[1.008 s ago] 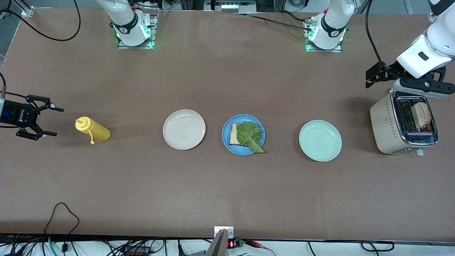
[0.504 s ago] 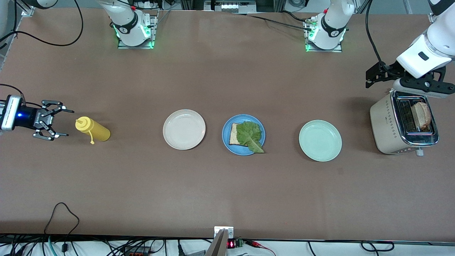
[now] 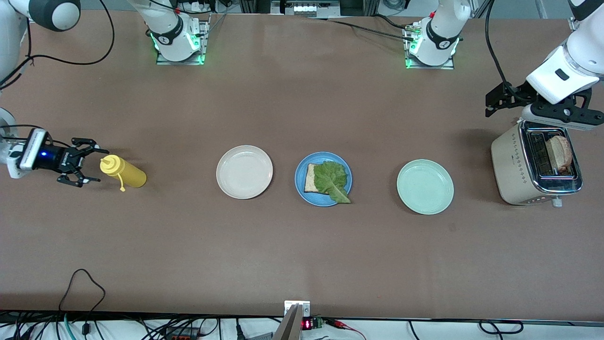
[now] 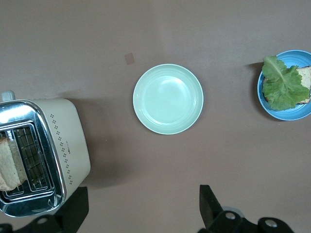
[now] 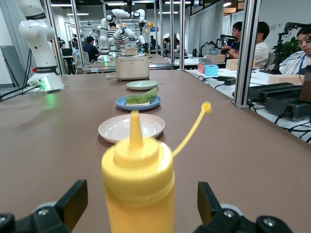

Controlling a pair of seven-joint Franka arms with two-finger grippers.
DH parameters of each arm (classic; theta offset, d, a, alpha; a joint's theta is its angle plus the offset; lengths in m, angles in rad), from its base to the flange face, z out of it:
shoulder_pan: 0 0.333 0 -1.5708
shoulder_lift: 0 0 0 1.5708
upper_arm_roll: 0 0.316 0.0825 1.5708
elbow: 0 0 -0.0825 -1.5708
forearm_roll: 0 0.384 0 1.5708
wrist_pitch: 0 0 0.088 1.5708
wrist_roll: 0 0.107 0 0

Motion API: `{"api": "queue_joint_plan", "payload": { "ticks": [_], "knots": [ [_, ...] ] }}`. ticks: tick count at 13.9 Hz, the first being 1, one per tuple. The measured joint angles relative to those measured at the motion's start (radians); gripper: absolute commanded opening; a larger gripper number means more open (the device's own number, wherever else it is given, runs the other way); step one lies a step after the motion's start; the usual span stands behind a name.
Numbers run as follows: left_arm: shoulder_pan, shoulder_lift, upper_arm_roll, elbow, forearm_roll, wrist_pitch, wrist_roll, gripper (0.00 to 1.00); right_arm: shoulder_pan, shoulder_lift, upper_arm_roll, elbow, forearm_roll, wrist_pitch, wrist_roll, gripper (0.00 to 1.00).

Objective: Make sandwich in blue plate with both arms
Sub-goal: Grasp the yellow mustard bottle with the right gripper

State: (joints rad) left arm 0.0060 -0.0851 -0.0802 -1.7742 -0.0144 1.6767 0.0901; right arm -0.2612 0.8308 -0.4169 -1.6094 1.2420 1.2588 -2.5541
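Three plates sit in a row across mid-table: cream plate [image 3: 244,172] toward the right arm's end, blue plate [image 3: 323,179] in the middle, pale green plate [image 3: 425,187] toward the left arm's end. Blue plate holds one bread slice [image 3: 311,177] with a lettuce leaf [image 3: 332,180] lying on top; leaf tip hangs over the rim on the side nearer the front camera. No top slice on it yet. Cream and green plates carry nothing.

Toaster [image 3: 535,163] stands at the left arm's end of the table, well apart from the green plate, with a second bread slice [image 3: 560,153] standing up out of one slot. Left gripper [image 3: 500,100] hangs over the table just beside the toaster, fingers spread wide, holding nothing; left wrist view shows the two fingers [image 4: 210,206] apart with bare table between them, toaster [image 4: 46,155] and green plate [image 4: 168,99] below.

Yellow squeeze bottle [image 3: 123,173] stands upright at the right arm's end, nozzle pointing up. Right gripper is low, level with the bottle, fingers wide open just beside it, not clamped on it. Right wrist view shows the bottle [image 5: 138,182] centered between the open fingers [image 5: 73,201], cap strap sticking out to one side.
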Motion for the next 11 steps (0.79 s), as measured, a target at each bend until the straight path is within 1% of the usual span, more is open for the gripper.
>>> {"api": "queue_joint_plan", "payload": {
  "ticks": [4, 8, 9, 10, 11],
  "knots": [
    [0.0, 0.0, 0.0, 0.0, 0.0, 0.0, 0.0, 1.0, -0.001, 0.102, 0.007, 0.068, 0.047, -0.018, -0.06, 1.0],
    [0.0, 0.0, 0.0, 0.0, 0.0, 0.0, 0.0, 1.0, -0.001, 0.122, 0.055, 0.083, 0.052, -0.027, -0.076, 1.0],
    [0.0, 0.0, 0.0, 0.0, 0.0, 0.0, 0.0, 1.0, -0.001, 0.122, 0.067, 0.084, 0.052, -0.028, -0.076, 0.96],
    [0.0, 0.0, 0.0, 0.0, 0.0, 0.0, 0.0, 1.0, -0.001, 0.122, 0.079, 0.085, 0.052, -0.029, -0.076, 0.68],
    [0.0, 0.0, 0.0, 0.0, 0.0, 0.0, 0.0, 1.0, 0.0, 0.122, 0.088, 0.085, 0.052, -0.03, -0.076, 0.49]
  ]
}}
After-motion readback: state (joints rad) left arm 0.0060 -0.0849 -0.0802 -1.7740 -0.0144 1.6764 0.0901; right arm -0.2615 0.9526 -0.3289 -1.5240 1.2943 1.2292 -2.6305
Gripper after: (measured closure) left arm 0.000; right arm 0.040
